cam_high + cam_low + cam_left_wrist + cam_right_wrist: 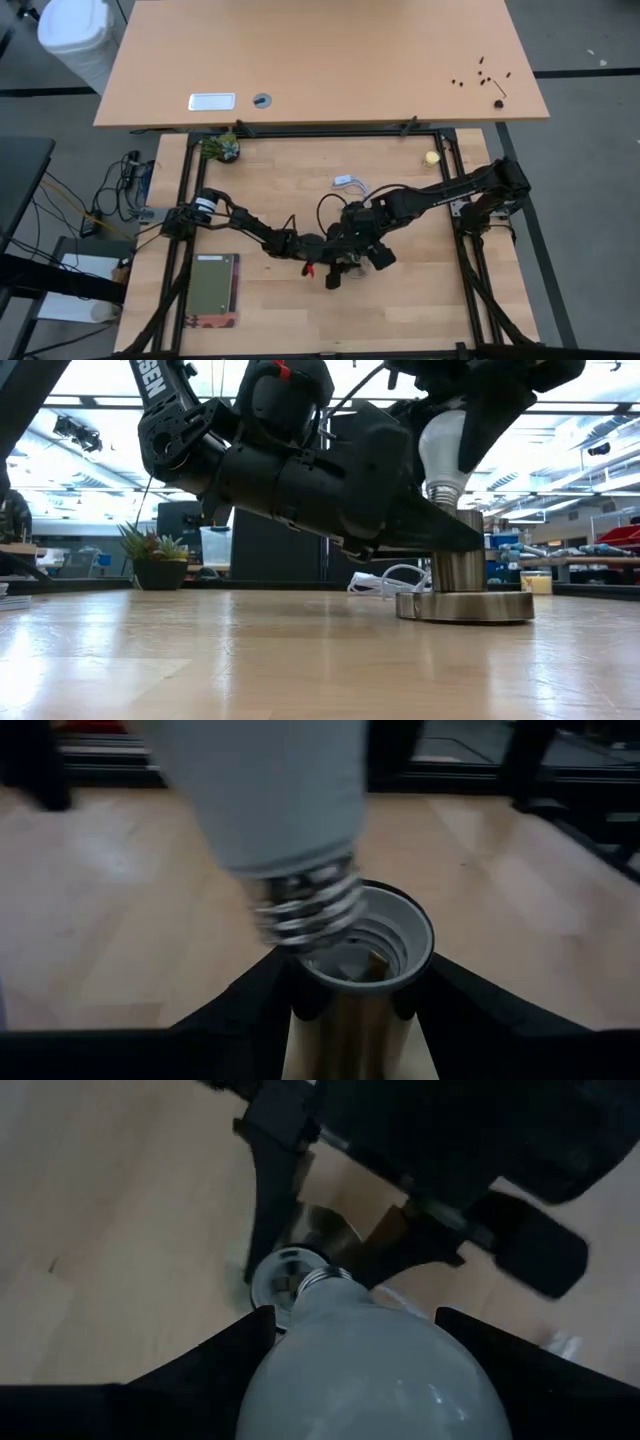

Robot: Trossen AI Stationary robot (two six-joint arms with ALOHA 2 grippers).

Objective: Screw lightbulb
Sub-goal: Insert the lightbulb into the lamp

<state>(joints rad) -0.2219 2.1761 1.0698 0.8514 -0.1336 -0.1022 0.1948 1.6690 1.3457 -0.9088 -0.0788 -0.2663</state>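
The white frosted lightbulb (444,448) stands over the metal socket (458,565), screw base (305,905) down. The base's tip is at one side of the socket's open mouth (385,935), and the bulb leans a little. The socket rises from a round disc base (468,606) that rests flat on the table. My right gripper (355,1330) comes from above and is shut on the bulb. My left gripper (350,1020) lies low over the table and is shut on the socket. My left gripper pinches the socket's metal barrel (345,1035) between its two fingers, just below the mouth. The fingers reach in nearly level, close over the table. The socket stands upright on its disc. My right gripper pinches the bulb's white globe (370,1380) between its two fingers, one on each side. The fingers point steeply down. The bulb is lifted, screw base lowest, slightly tilted over the socket's mouth.
A white cord (385,578) lies behind the socket. A small potted plant (222,148) stands at the far left, a yellowish tub (432,157) at the far right, and a flat green book (213,290) at the near left. A second table (320,60) lies beyond.
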